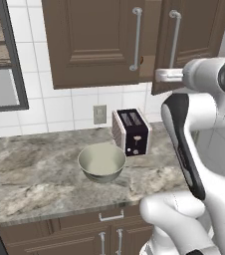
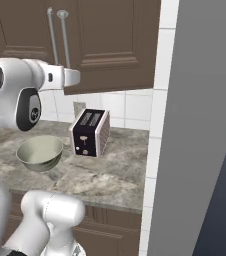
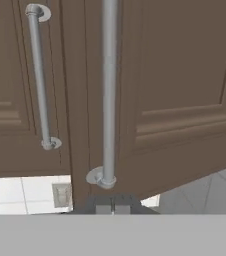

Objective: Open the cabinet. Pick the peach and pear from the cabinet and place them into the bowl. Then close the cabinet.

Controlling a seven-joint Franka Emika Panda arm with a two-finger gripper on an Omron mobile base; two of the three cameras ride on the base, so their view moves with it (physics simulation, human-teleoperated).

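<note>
hand view looks up along the cabinet [image 3: 185, 75] front, with the right door's handle [image 3: 108, 90] running down the centre of the frame to its lower mount just above the gripper [image 3: 112, 206]. the jaws are closed, pressed together at the bottom centre with no gap between them; whether they pinch the bar or just sit below its foot is hard to make out, though the tips are in sight just below the bar's lower mount. the right door stands swung out a little, its lower edge slanting away from the left door [image 3: 15, 85], which sits flush. that suits pulling the door open by the bar's lower end, where the arm can reach from below.

in the left base view the arm reaches up at the right of the frame toward that door, and a sliver of orange shows in the crack between the doors near the upper middle; it may be the peach, but it is too small to tell. the pear is hidden behind the doors. the bowl [image 1: 102, 162] waits empty on the counter [image 1: 30, 174] at centre, just left of the toaster [image 1: 132, 130], below the cabinet so fruit can travel a short way down. in the right base view a grey wall panel [image 2: 200, 125] covers the right side.
</note>
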